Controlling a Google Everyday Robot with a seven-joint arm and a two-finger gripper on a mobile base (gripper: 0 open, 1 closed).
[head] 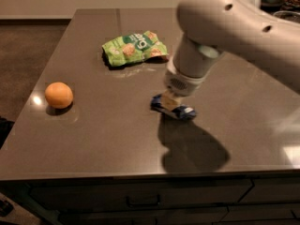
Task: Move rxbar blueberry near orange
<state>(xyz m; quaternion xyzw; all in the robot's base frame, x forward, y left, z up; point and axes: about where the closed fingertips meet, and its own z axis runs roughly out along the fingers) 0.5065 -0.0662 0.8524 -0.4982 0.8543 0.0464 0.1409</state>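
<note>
The rxbar blueberry [174, 108], a small dark blue wrapped bar, is at the middle of the dark table, at or just above its top. My gripper [170, 100] comes down from the large white arm [225, 27] onto the bar's middle and is shut on it; the fingers show below the arm's wrist. The orange [59, 95] sits on the table at the left, well apart from the bar.
A green snack bag [134, 48] lies at the back of the table [108, 135], behind the bar. The table's front edge runs below, with drawers under it. The arm casts a dark shadow [190, 149] in front of the bar.
</note>
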